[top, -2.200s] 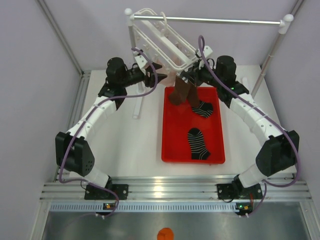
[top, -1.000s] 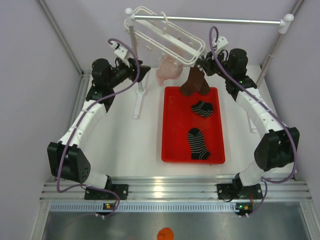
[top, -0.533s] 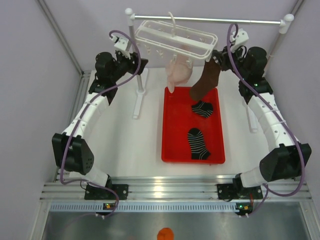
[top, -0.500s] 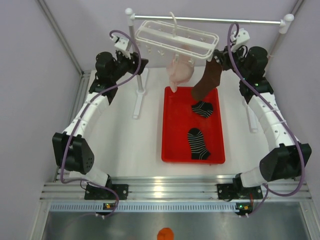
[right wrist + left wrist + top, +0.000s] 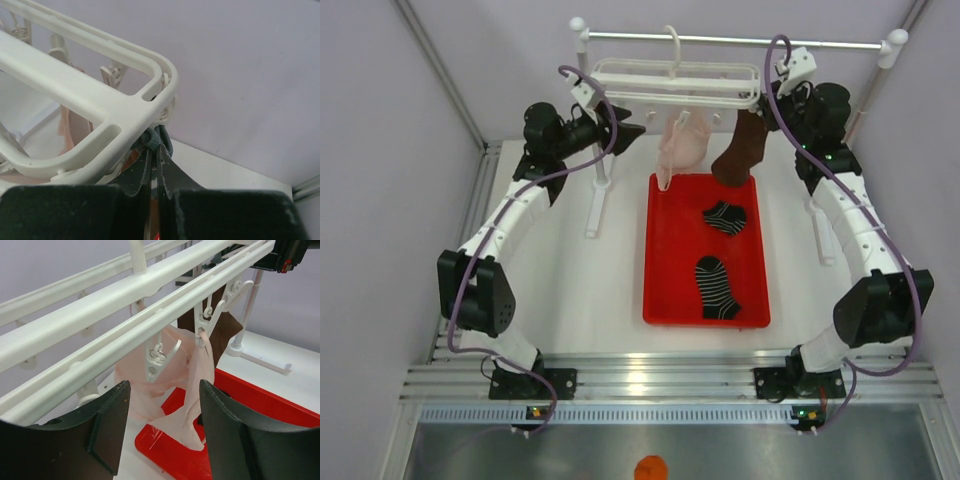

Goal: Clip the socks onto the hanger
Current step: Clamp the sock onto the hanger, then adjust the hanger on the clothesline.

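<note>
Socks sit in two places: a dark brown sock (image 5: pixel 740 152) hangs at the right end of the hanger (image 5: pixel 720 98), and two black striped ones lie in the red tray (image 5: pixel 675 290) on the white tabletop (image 5: pixel 590 290).

At the left, the left gripper (image 5: pixel 628 132) is raised just right of the stand's left post (image 5: pixel 584 70), below the hanger's left end. Its jaws are partly open and hold nothing. In the left wrist view, the dark fingers (image 5: pixel 107 430) stand on either side of the gap, and the hanger's white rails run slantwise above them.

The hanger hangs by its hook from the metal crossbar (image 5: pixel 770 42) and looks roughly level. Under its middle hangs a pale pink cloth (image 5: pixel 682 145), held at the top by a peg (image 5: pixel 206 327). Another peg (image 5: pixel 161 356) dangles to the left of that one, in front of the cloth. The cloth's lower tip reaches down over the tray's far left corner.

Right of the cloth, the brown sock hangs over the tray's far edge. In the tray, the far striped sock (image 5: pixel 725 217) lies near the back and the near striped sock (image 5: pixel 717 287) lies toward the front, well apart from each other.

At the far right, the right gripper (image 5: pixel 765 108) is up at the hanger's right corner. Its jaws are drawn together to a thin slit. A small grey-blue bit sits at their tips, just under the corner, and I cannot tell what it is.
</note>
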`<state>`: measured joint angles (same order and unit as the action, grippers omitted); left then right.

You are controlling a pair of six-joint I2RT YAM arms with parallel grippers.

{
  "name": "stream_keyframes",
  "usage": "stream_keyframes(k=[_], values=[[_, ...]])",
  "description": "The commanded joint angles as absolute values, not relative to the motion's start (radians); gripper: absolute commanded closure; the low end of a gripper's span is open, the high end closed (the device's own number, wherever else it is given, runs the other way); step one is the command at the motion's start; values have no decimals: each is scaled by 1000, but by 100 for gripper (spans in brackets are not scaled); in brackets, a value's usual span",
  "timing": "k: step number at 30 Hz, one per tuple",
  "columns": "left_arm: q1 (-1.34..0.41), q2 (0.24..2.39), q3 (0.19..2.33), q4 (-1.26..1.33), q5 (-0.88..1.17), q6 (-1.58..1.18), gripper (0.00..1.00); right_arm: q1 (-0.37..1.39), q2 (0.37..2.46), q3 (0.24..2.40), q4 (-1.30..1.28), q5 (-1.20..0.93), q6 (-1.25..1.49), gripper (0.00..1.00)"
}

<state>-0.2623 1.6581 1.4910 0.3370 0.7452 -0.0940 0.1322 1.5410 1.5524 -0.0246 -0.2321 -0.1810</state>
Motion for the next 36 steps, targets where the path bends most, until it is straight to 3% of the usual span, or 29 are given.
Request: stream_keyframes(k=[1,20,29,33,36], values=[[-271,1686,1549,416,776,-66,37,123,1558,1626,25,-204,-199,100],[-345,1769,1577,557,686,31,34,123,1628,1677,51,-179,-209,97],[-371,1766,1580,540,719,61,56,123,1626,1683,23,-264,-186,95],[-376,1755,1577,512,716,67,67,123,1609,1681,3,-311,-173,88],[-379,1747,1582,491,716,60,76,123,1588,1680,-67,-340,-160,77]])
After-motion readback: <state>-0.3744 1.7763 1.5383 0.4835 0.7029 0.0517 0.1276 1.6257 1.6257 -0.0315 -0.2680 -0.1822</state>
